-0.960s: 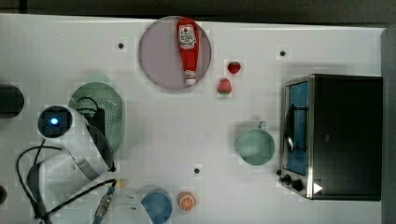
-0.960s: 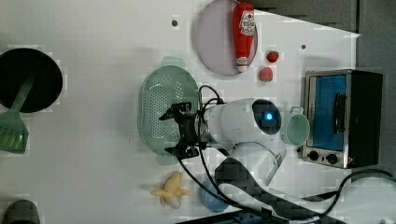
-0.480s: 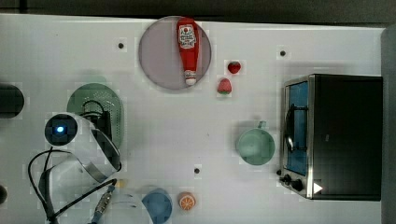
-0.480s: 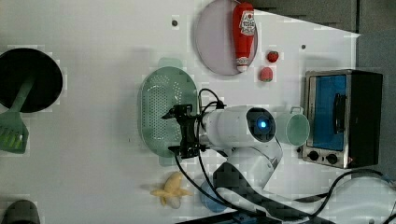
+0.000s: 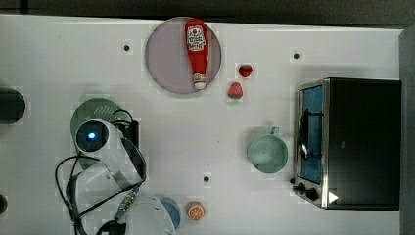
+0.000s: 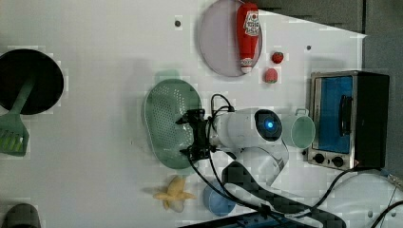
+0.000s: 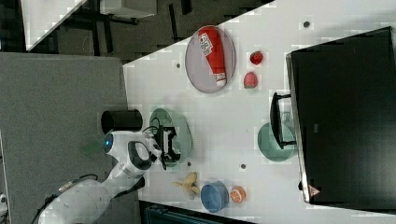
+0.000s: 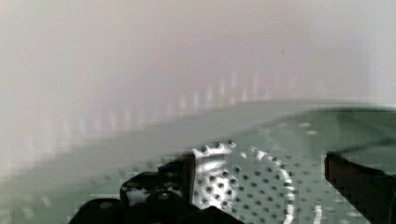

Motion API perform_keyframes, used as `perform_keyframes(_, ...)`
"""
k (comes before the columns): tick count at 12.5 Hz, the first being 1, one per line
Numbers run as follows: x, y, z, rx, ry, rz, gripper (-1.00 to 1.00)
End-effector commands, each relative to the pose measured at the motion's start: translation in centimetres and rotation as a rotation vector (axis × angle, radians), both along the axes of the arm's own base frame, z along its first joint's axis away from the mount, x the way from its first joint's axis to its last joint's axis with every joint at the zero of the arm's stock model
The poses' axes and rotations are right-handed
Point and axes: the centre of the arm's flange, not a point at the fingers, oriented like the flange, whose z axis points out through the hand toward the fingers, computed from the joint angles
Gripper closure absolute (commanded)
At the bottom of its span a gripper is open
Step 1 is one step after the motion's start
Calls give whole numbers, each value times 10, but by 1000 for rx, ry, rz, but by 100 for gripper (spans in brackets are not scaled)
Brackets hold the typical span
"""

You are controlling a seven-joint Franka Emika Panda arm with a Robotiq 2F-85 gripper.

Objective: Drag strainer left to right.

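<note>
Robot gripper, jaws spread wide, has moved down and right, towards the right rim of the pale mint-green oval perforated plastic strainer, near the white table's left edge in the top view. Nothing is grasped; the strainer has begun to shift and turn.

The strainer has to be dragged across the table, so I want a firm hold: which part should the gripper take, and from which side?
Probably the strainer's rim wall nearest the arm, taken from above. It lies flat, bowl up, its thin rim suiting the open gripper, which hangs over that edge in the left view. The small tab handle sits at the far end, towards the lilac plate.
</note>
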Motion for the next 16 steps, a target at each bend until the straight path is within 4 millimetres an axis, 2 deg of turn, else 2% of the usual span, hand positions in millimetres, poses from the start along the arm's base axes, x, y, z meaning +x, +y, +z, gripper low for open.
perform_keyframes(1,12,-27,17,-21,-52,-57,-100)
perform_keyframes(5,19,-67,24,-50,-70,-57,-100)
perform_keyframes(9,25,-108,21,-68,-65,-29,-100)
perform_keyframes(10,32,-143,24,-81,-71,-32,-100)
perform_keyframes(16,37,-209,23,-100,-66,7,-100)
